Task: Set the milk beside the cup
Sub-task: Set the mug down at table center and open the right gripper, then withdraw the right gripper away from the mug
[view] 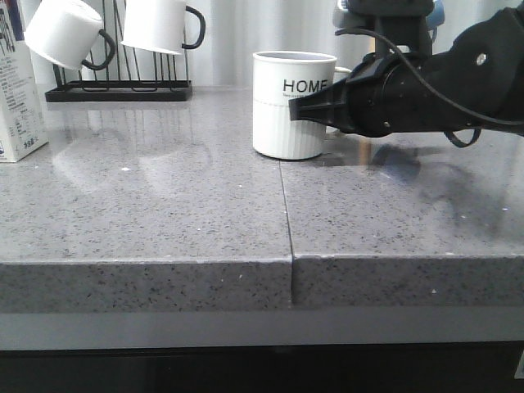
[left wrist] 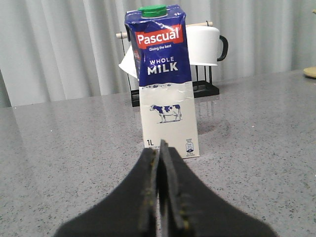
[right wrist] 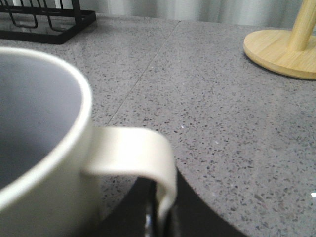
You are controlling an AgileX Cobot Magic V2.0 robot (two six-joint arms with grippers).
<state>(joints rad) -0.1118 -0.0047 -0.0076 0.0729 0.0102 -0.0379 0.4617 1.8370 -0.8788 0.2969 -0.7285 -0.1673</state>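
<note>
- Nearest the lens in the right wrist view, the white handle of the cup point(right wrist: 47, 148) runs down between the black fingers of the right gripper point(right wrist: 160, 210), which are clenched on it.
- In the front view that ribbed white "HOME" mug stands upright near the middle of the grey speckled countertop point(view: 164, 213), over the seam, with the right gripper's black body reaching in from the right in front of its handle side.
- The milk carton point(left wrist: 165, 81), blue-topped with a green cap, "Pascual WHOLE MILK" lettering and a cow picture, stands upright at the far left edge of the counter, well apart from the cup.
- The left gripper point(left wrist: 160, 163) points at the carton from just short of its base, its two black fingers pressed together with nothing between them.
- Behind the carton, a black wire mug rack point(view: 119, 86) carries two white mugs with black handles point(view: 160, 24).
- A light wooden stand point(right wrist: 286, 47) with a round base sits on the counter beyond the cup.
</note>
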